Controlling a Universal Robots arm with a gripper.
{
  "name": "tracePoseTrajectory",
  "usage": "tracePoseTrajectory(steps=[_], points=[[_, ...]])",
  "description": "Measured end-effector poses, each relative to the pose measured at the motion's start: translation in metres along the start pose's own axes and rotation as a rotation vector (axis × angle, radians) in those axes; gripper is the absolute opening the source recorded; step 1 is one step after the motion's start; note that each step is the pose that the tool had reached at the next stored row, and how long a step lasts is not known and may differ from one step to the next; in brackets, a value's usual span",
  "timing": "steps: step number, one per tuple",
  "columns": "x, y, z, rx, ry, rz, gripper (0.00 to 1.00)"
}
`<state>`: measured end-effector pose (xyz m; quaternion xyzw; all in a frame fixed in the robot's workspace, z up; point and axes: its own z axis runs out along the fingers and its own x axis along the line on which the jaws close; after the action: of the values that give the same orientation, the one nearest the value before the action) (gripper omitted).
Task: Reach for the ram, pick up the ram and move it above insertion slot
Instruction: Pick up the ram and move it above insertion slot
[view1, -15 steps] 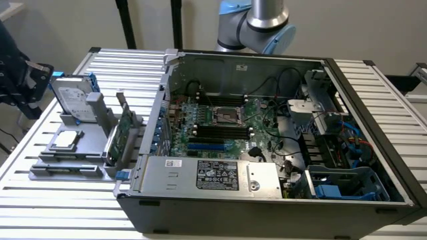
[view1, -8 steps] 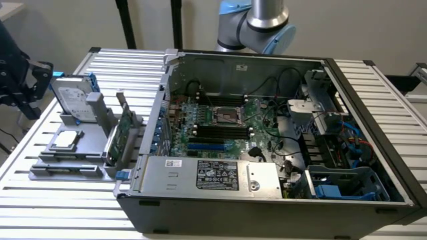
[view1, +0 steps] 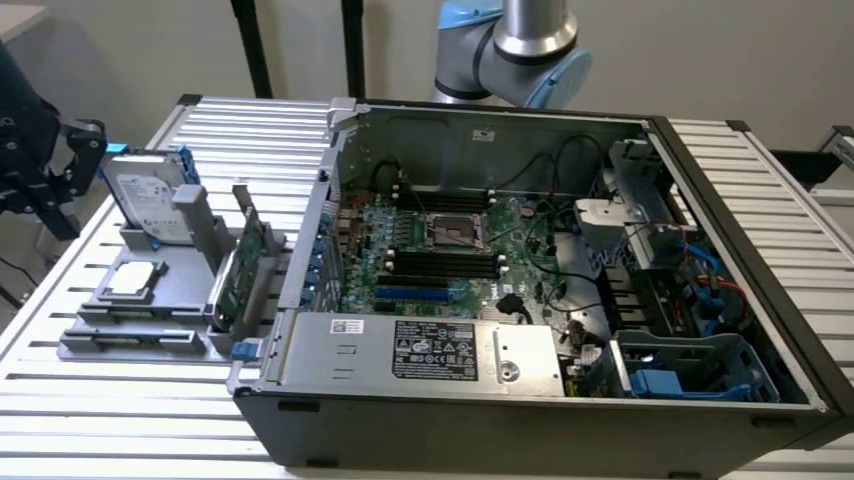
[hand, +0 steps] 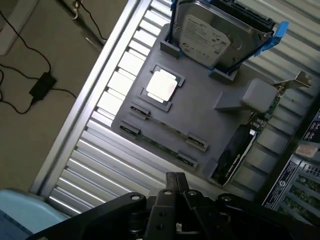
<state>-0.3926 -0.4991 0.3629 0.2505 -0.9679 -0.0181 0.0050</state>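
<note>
The ram (hand: 159, 145) is a thin green strip standing on its long edge between small grey clips on the grey fixture plate (hand: 200, 120), seen in the wrist view. My gripper (hand: 176, 176) hovers above and off the plate's edge nearest the ram, its dark fingers pressed together with nothing between them. In the exterior view the gripper (view1: 54, 200) hangs at the far left, beside the fixture (view1: 134, 340). The long black memory slots (view1: 441, 262) lie on the motherboard inside the open computer case (view1: 534, 400), well to the exterior view's right of the gripper.
On the fixture stand a silver hard drive (hand: 210, 37) in blue rails, a square processor chip (hand: 161, 86) and an upright green expansion card (hand: 235, 150). Everything rests on a ribbed metal table (hand: 100, 150). A cable and adapter (hand: 42, 85) lie on the floor.
</note>
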Motion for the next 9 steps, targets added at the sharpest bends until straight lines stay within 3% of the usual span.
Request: tracePoseTrajectory(steps=[9], points=[[0.0000, 0.0000, 0.0006, 0.0000, 0.0060, -0.163, 0.11]])
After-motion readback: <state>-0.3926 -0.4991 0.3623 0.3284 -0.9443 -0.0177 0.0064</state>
